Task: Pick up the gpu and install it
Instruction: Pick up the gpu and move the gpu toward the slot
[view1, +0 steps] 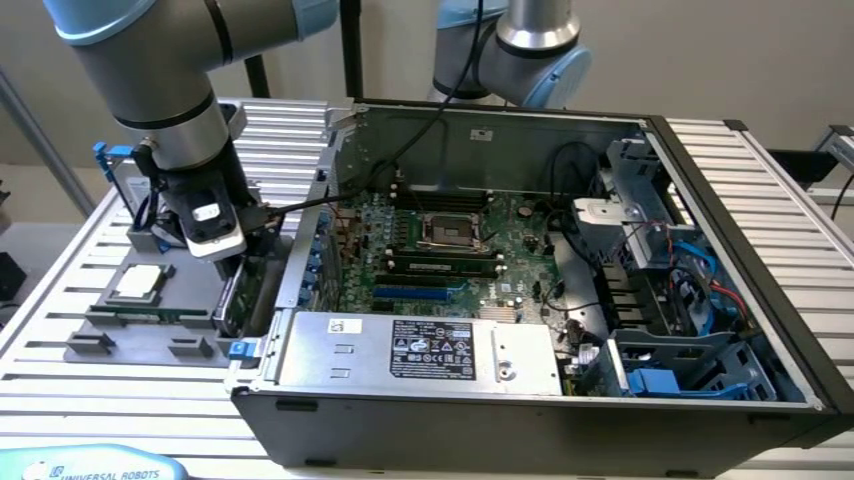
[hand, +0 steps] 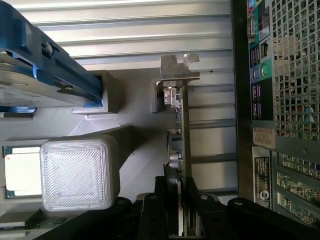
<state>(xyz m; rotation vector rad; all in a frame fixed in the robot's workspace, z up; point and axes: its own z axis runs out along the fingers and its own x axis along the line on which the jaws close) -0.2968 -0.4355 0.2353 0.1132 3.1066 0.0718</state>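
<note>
The gpu is a thin dark card standing edge-on in the grey holder, just outside the open computer case on the exterior view's left. My gripper reaches down onto its upper edge. In the wrist view the gpu runs away from me as a slim slab ending in its silver bracket. My gripper has one dark finger on each face of the card and is shut on it. The motherboard lies inside the case.
A CPU chip and a hard drive with blue rails sit on the same holder. The case's perforated outer wall stands close beside the card. A second robot arm rises behind the case. A power supply fills the case's near side.
</note>
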